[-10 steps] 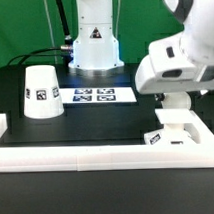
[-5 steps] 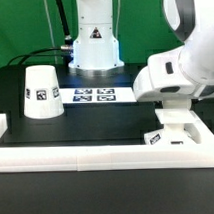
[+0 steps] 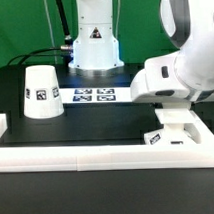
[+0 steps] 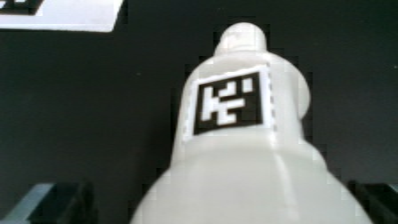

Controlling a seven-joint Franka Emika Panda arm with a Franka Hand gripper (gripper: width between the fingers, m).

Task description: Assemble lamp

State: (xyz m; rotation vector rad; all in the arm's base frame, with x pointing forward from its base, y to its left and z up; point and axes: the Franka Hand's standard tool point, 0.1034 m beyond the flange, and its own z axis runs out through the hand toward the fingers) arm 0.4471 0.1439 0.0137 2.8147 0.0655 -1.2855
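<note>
The white bulb (image 4: 240, 150), with a black-and-white tag on its side, fills the wrist view and stands between my gripper's (image 4: 217, 202) two dark fingers (image 4: 50, 203). The jaws are open around its wide body. In the exterior view my hand (image 3: 176, 78) hangs at the right, over the bulb (image 3: 173, 117) and the flat square base (image 3: 166, 139) under it; the fingers are hidden there. The cone-shaped shade (image 3: 41, 92) stands apart on the black table at the exterior view's left.
The marker board (image 3: 95, 94) lies flat on the table behind the middle. A low white wall (image 3: 87, 156) runs along the front edge. The arm's pedestal (image 3: 93, 40) stands at the back.
My hand has shifted slightly toward the exterior view's left and turned a little above the base. The shade and base have not moved.
</note>
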